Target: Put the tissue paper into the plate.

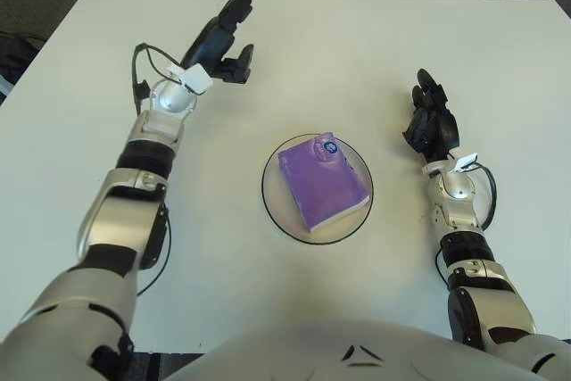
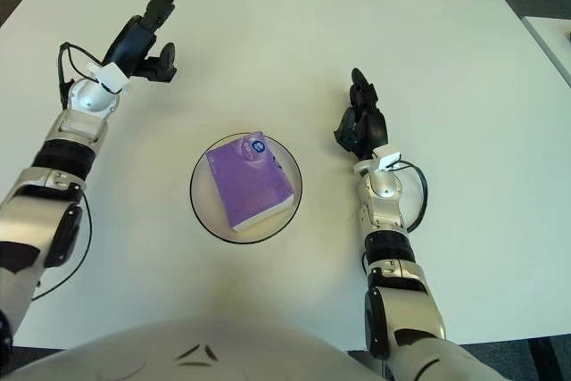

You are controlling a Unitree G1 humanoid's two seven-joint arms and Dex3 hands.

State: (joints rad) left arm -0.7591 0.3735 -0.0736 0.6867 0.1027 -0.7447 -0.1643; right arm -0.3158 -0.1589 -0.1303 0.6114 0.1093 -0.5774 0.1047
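Lying in plate (image 1: 275, 207), tissue pack (image 1: 323, 183), well apart from left robot hand (image 1: 221, 37)

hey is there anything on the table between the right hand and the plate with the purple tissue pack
Nothing: in both eye views only bare white table separates the right hand from the round plate holding the purple tissue pack.
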